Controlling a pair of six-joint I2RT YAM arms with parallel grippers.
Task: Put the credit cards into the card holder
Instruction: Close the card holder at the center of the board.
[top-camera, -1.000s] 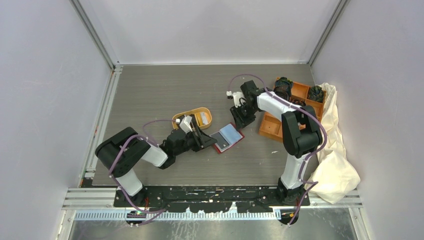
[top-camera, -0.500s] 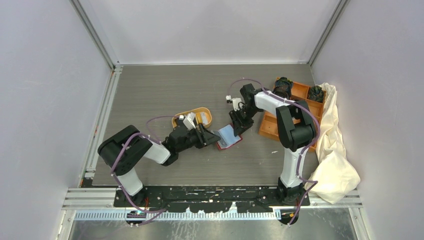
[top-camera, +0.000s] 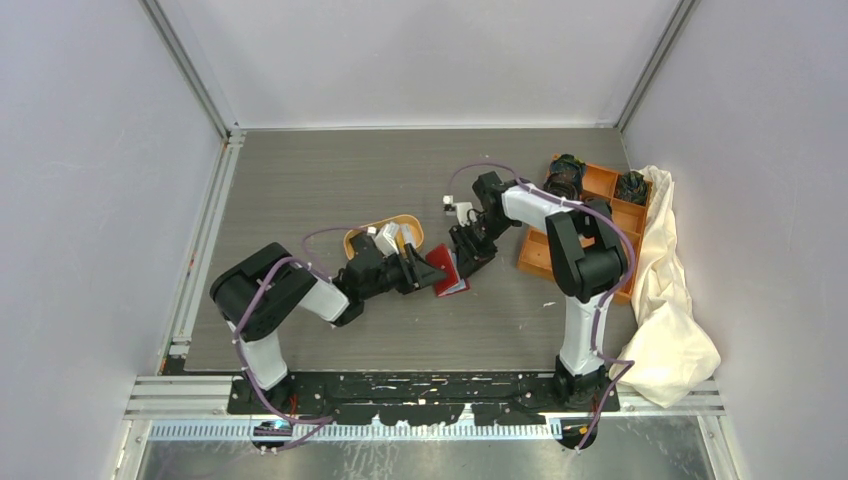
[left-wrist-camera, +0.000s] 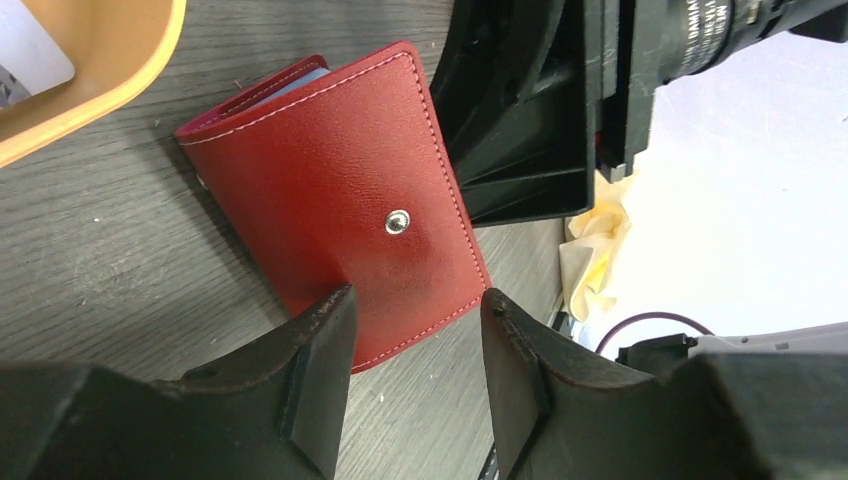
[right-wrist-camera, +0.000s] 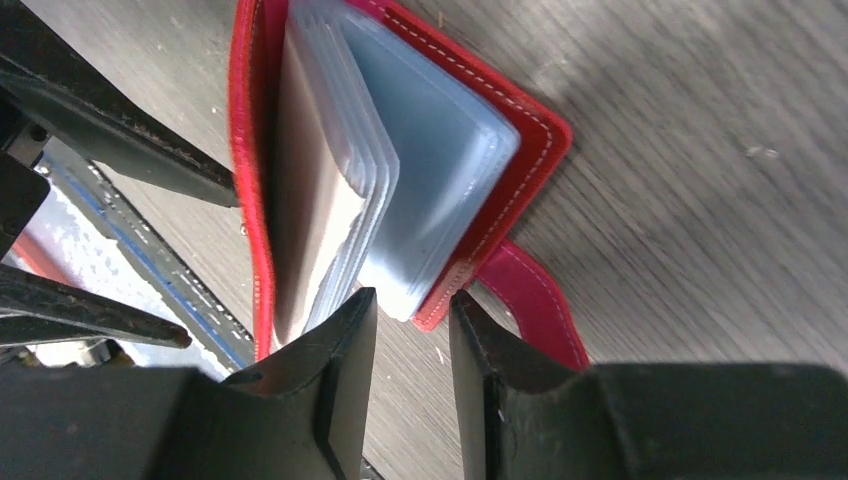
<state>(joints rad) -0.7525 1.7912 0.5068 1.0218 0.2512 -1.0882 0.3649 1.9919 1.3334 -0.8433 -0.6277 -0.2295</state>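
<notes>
The card holder (top-camera: 445, 273) is a red wallet on the table between my two grippers, half folded. The left wrist view shows its red outer cover (left-wrist-camera: 340, 200) with a metal stud. The right wrist view shows its pale blue-grey sleeves (right-wrist-camera: 440, 150) fanned out and the red clasp tab (right-wrist-camera: 530, 300) flat on the table. My left gripper (top-camera: 416, 272) (left-wrist-camera: 415, 335) is open and empty, its fingertips at the cover's near edge. My right gripper (top-camera: 468, 250) (right-wrist-camera: 408, 320) is open and empty, its tips just short of the sleeves' corner. Credit cards (top-camera: 402, 238) lie in the orange oval tray; a whitish one (left-wrist-camera: 25, 50) shows.
The orange oval tray (top-camera: 372, 233) (left-wrist-camera: 100, 95) sits just left of the wallet, behind my left wrist. An orange compartment box (top-camera: 545, 255) with black coiled bands stands at the right. A white cloth (top-camera: 670, 300) hangs off the table's right edge.
Both grippers have closed in on the wallet from either side. The wallet lay flat and open before; now its left cover stands raised and it is half folded, shifted slightly left.
</notes>
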